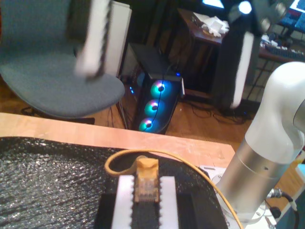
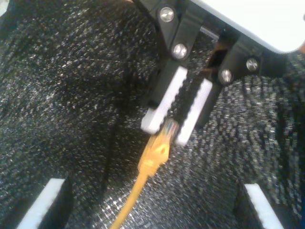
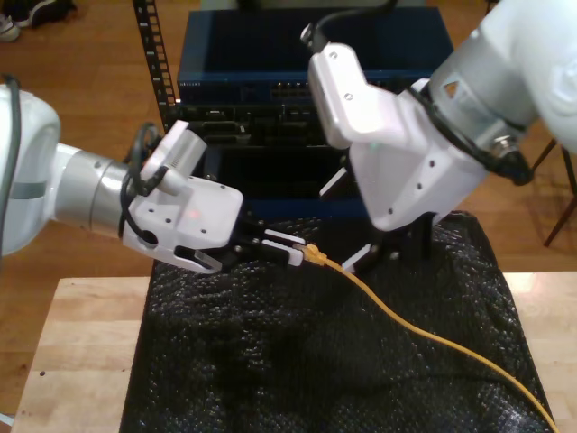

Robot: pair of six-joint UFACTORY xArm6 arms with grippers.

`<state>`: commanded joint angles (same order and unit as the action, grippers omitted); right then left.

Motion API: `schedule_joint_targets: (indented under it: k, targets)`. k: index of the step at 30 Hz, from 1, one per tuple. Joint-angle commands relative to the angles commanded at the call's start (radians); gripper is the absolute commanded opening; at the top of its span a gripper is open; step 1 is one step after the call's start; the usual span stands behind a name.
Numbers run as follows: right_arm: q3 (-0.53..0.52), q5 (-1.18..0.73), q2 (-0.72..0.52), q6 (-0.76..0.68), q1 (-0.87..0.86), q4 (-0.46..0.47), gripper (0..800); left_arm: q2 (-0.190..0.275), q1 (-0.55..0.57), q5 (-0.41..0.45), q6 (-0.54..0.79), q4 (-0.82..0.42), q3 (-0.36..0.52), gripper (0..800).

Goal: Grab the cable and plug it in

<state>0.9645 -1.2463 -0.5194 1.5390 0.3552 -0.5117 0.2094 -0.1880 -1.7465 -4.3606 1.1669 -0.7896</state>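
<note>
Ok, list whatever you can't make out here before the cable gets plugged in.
- Plug tip: in the second wrist view, the pads of my first gripper cover the front of the cable plug.
- Target port: in the exterior view, the rack unit ports are too small to tell apart and partly behind the arms.
- Cable's far end: cut off at the exterior view's lower right edge.
</note>
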Motion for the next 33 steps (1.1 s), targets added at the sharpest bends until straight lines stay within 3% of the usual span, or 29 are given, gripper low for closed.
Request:
schedule_joint_targets:
  k: [10, 18, 22, 33]
  targets:
    - [-0.060, 0.041, -0.104, 0.041, 0.000, -0.006, 796, -0.064, -0.043, -0.121, -0.025, 0.115, -0.003, 14]
    - [-0.127, 0.133, -0.195, 0.060, 0.009, -0.012, 792, -0.098, -0.043, -0.173, -0.058, 0.121, 0.000, 14]
    - [-0.130, 0.143, -0.216, 0.061, 0.011, -0.015, 790, -0.135, -0.043, -0.221, -0.058, 0.123, -0.003, 14]
    - [-0.140, 0.167, -0.258, 0.064, 0.086, -0.014, 792, -0.176, -0.049, -0.284, -0.058, 0.161, -0.002, 14]
